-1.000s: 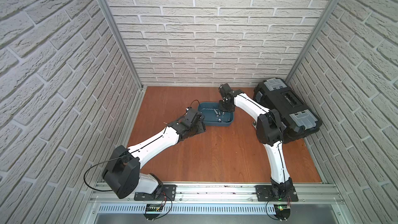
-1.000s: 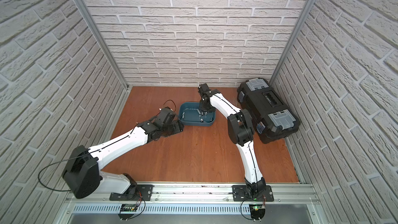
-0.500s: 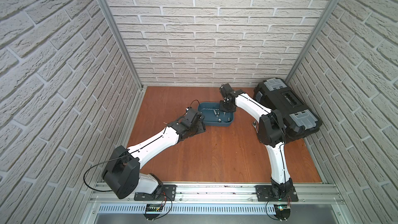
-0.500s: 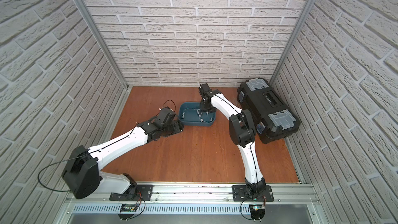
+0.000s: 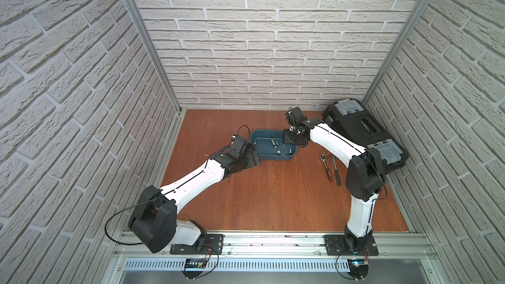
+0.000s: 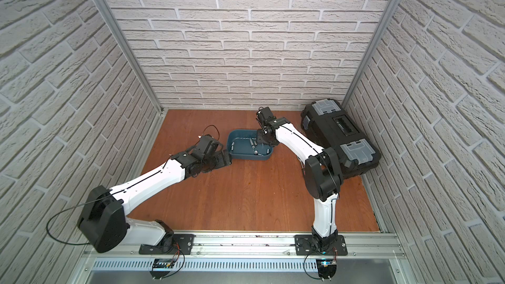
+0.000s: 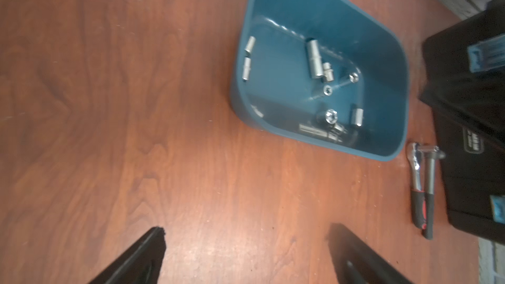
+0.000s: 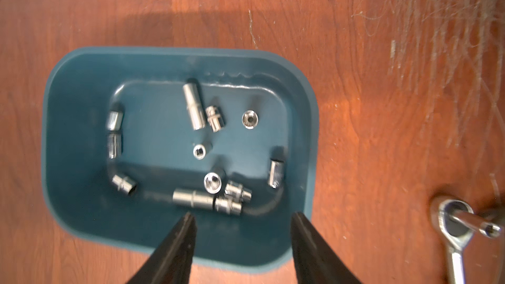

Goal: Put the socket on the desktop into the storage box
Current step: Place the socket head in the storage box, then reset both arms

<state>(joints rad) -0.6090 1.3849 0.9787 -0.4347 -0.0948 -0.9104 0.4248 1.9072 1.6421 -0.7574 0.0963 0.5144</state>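
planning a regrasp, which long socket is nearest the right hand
The long socket along the wall by the right hand; the other long socket lies farther in.

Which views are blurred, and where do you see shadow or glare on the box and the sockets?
Right wrist view: slightly smeared, the sockets glint in the storage box, a shadow band lies on the desktop beside it. Left wrist view: softer overall, the left fingers dark and out of focus. Both top views: sharp, the white left arm nearly blown out.

Reddish wood-grain desktop (image 5: 273, 195), teal storage box (image 5: 273, 157), black toolbox (image 5: 363, 132), ratchet wrench (image 5: 326, 167) between them.
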